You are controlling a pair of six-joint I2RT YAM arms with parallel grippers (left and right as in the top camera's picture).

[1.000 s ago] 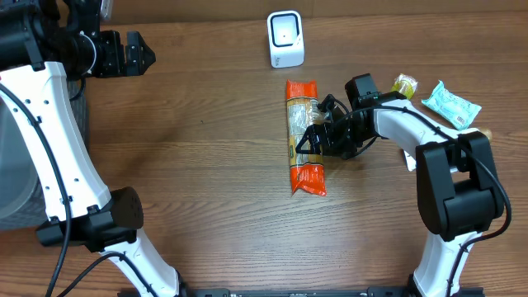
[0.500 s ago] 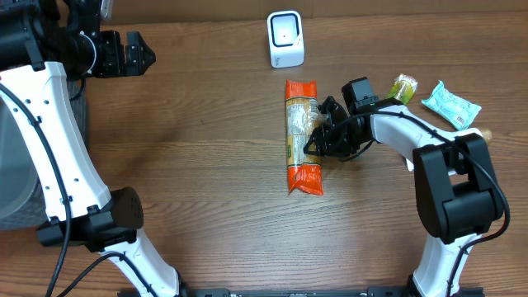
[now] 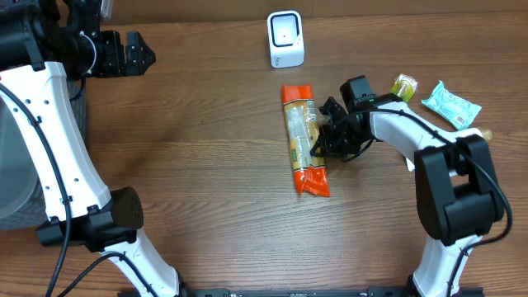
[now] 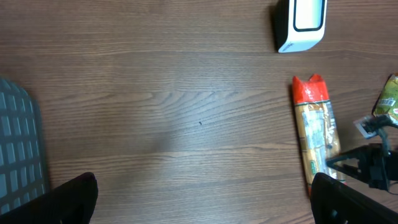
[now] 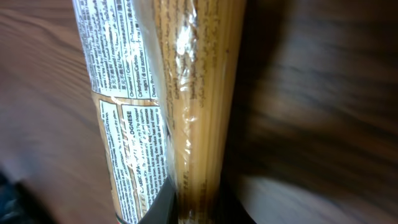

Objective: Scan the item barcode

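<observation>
— At the pack's right edge, what worries you?

— The grip. The right gripper (image 3: 318,142) has the pasta pack (image 3: 303,140) pinched by one long side, about halfway along. The wrist view shows printed label and a thick bundle of strands under the film. Lifted from there, the pack could swing, sag at its ends or slide out. The strands might also snap under the squeeze.

— And the scan itself?

— The scanner (image 3: 285,39) stands at the far edge of the table (image 3: 206,165), just beyond the pack's top end. I can see printed label text, but no barcode in any view, so the wrong face may get shown to the window.

— Anything in the way?

— A yellow packet (image 3: 403,85) and a teal packet (image 3: 450,103) lie to the right, apart from the pack. I judge little risk there.

— How do the jaws stand?

— Right: closed almost to touching, gripping the pack, which lies flat at mid-table. Left gripper (image 3: 132,54): spread wide, holding nothing, up at the far left, well apart.
</observation>
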